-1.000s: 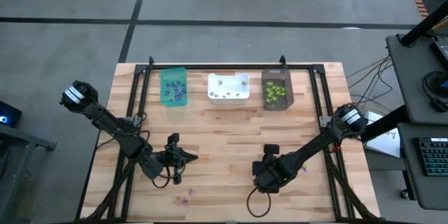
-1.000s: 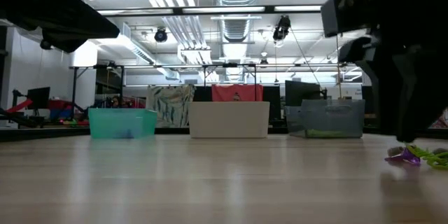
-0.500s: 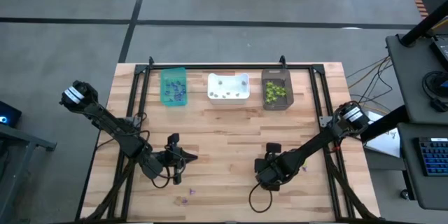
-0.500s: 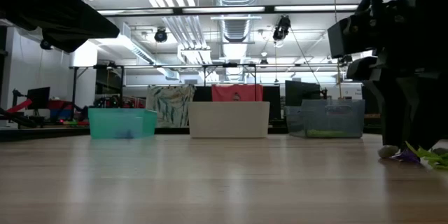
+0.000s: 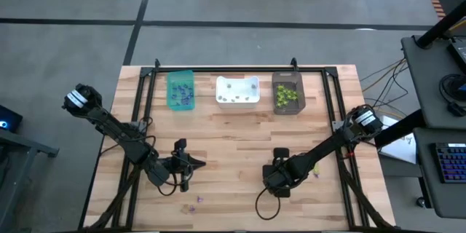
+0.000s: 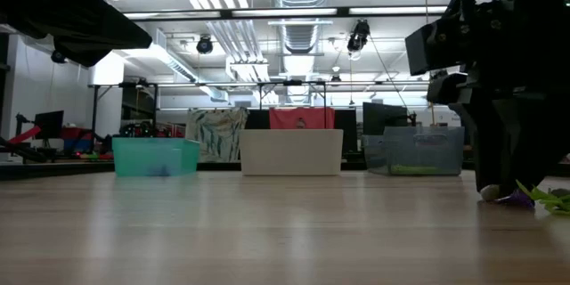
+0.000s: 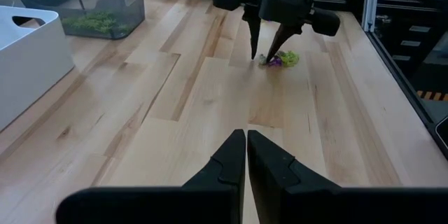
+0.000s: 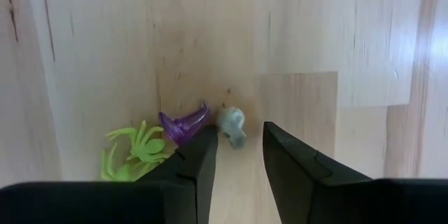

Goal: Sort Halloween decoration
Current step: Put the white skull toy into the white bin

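Holding purple trinkets, the teal bin stood beside the white bin; right gripper fingers were apart around a pale trinket, left gripper fingers together.

One camera looks straight down on the whole table. One sits low at its surface. Wrist cameras look closely forward; three views share the trinkets.
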`<state>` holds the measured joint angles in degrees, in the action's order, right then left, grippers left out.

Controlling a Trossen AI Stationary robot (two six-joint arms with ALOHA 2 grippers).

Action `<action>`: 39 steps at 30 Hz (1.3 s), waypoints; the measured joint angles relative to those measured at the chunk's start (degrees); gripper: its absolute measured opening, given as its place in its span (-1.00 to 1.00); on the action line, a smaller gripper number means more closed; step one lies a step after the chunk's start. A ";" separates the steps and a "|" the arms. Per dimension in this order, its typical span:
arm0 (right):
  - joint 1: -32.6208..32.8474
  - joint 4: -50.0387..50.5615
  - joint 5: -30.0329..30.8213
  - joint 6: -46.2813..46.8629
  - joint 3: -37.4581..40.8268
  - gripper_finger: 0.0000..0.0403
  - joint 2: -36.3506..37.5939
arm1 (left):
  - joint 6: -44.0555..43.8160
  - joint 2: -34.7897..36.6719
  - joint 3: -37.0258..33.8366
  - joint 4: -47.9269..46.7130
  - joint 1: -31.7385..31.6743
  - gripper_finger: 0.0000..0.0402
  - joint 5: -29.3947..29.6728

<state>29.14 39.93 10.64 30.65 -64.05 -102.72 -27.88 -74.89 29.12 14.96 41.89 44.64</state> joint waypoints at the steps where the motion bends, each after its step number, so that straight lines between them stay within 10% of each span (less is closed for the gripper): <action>1: -0.06 -0.15 0.04 -0.32 0.04 -0.48 0.00 | 0.00 0.00 0.00 0.00 0.00 -1.00 -0.01; 25: -1.88 -1.30 1.85 -4.30 0.10 -0.89 2.14 | 2.84 0.00 0.05 2.97 0.17 -1.00 -0.12; 39: -19.04 -8.80 10.41 -23.23 -5.52 -0.89 9.60 | 14.19 0.11 6.50 0.11 0.17 -1.00 -0.18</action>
<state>10.10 31.13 21.05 7.42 -69.57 -93.12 -13.69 -74.78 35.61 15.07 42.06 44.46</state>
